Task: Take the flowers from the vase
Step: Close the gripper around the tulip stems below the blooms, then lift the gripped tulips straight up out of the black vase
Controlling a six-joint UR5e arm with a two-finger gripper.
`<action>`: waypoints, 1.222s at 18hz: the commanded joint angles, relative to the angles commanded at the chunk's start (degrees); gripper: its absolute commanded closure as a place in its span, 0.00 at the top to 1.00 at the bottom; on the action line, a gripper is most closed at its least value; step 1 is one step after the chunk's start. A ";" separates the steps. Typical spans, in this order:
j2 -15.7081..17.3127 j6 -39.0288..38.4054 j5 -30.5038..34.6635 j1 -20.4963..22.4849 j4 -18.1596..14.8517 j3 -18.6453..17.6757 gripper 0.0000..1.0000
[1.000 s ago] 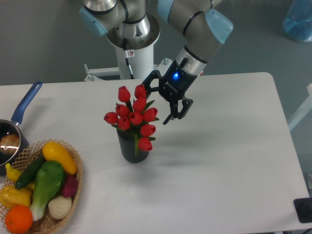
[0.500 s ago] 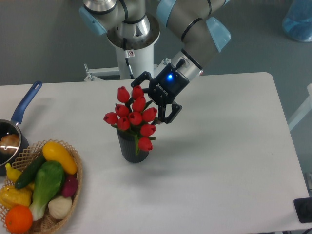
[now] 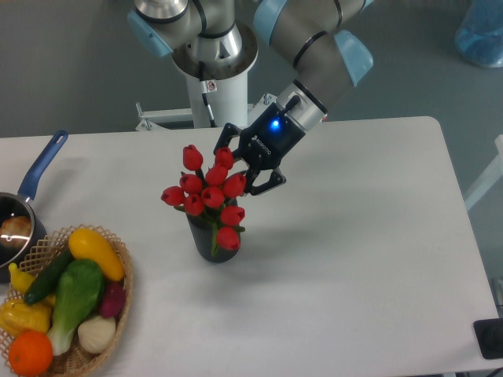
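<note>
- Gripper [image 3: 241, 166] moved in from 3 o'clock — now pressed against flowers [image 3: 206, 192]; jaws closed in around the upper buds.
- Bunch nudged toward 9 o'clock, stems still in vase [image 3: 207, 242] — lifting out comes next.

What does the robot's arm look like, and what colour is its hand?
The arm is made of fat silver-grey tubes with light blue caps on the joints. It stands on a white post with a small label on it. The gripper at the end is black, with two black jaws, faint small white lettering on its body and a little blue light glowing on it.
</note>
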 joint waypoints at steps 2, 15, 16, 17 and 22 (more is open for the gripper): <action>0.88 -0.09 -0.26 0.26 -0.09 0.09 0.00; 8.18 -3.95 -2.46 1.94 -5.19 2.45 0.00; 8.26 -4.56 -2.55 1.85 -5.27 3.07 0.00; 8.44 -5.18 -2.72 1.85 -5.27 3.51 0.00; 9.75 -7.91 -5.18 1.76 -5.10 5.18 0.00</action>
